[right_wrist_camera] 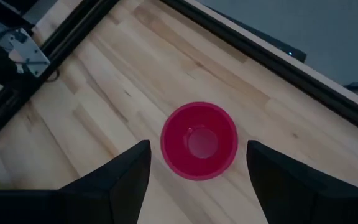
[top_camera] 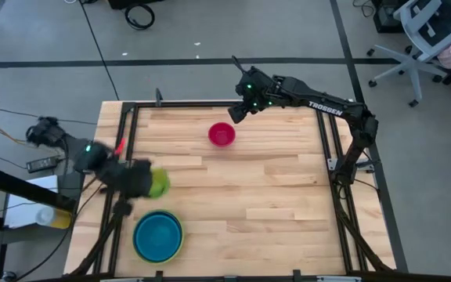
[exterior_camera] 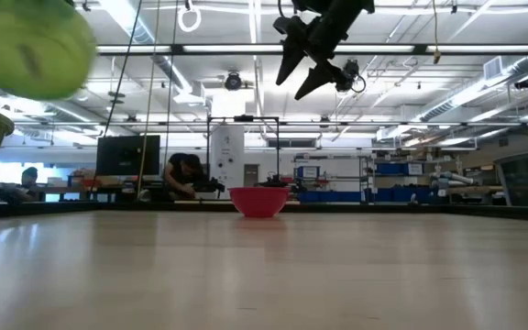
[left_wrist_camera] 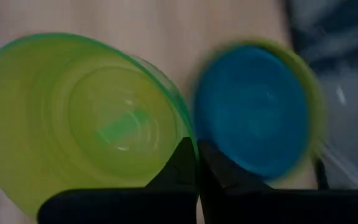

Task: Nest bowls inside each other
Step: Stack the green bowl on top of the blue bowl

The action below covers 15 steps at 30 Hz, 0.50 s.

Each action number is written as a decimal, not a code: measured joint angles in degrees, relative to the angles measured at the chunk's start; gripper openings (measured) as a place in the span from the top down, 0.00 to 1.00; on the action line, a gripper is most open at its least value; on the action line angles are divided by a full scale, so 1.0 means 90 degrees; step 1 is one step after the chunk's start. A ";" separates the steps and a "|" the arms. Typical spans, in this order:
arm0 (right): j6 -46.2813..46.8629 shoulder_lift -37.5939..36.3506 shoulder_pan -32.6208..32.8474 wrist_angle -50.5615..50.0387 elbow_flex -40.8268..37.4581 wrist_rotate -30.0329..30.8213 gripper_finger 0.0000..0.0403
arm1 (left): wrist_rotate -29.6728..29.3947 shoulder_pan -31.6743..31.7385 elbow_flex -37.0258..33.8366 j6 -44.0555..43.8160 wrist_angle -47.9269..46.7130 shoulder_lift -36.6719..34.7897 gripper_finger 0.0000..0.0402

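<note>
A small green bowl (top_camera: 160,182) hangs above the table's left side, with my left gripper (top_camera: 149,182) shut on it. In the low view this bowl (exterior_camera: 30,50) floats high at the left, clear of the table. Near the front left stands a stack: a blue bowl (top_camera: 157,235) nested in a yellow-green one (top_camera: 180,244). The magenta bowl (top_camera: 221,134) stands upright on its base toward the far middle. My right gripper (top_camera: 236,113) hovers open above and just beyond it; in the right wrist view its fingers (right_wrist_camera: 129,174) frame the bowl (right_wrist_camera: 199,141) from well above. My left gripper (left_wrist_camera: 196,152) pinches the green bowl's rim (left_wrist_camera: 182,121) on the side toward the blue stack, one finger inside the bowl and one outside. The fingers slant down from above. The bowl is lifted clear of the table, with its mouth toward the wrist camera.
A black frame rail (top_camera: 128,133) runs along the table's left edge, with another along the far edge (top_camera: 210,104). Bare wood (top_camera: 288,196) fills the table's middle and right. The nested stack (left_wrist_camera: 253,109) lies just beside the held bowl. A person (exterior_camera: 183,176) sits far behind the table.
</note>
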 joint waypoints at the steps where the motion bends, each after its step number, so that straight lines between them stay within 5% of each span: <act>1: 0.0034 0.0000 0.0015 0.0022 0.0000 -0.0004 0.34 | -0.0082 -0.0539 0.0000 -0.0056 0.0103 0.0043 1.00; 6: 0.0287 0.0000 0.0071 0.0029 0.0000 -0.0012 0.34 | -0.0700 -0.2241 0.0000 -0.0222 0.1103 0.0641 1.00; 15: 0.0603 0.0000 0.0128 0.0027 0.0000 -0.0098 0.34 | -0.0632 -0.3075 -0.0001 -0.0545 0.1696 0.2105 1.00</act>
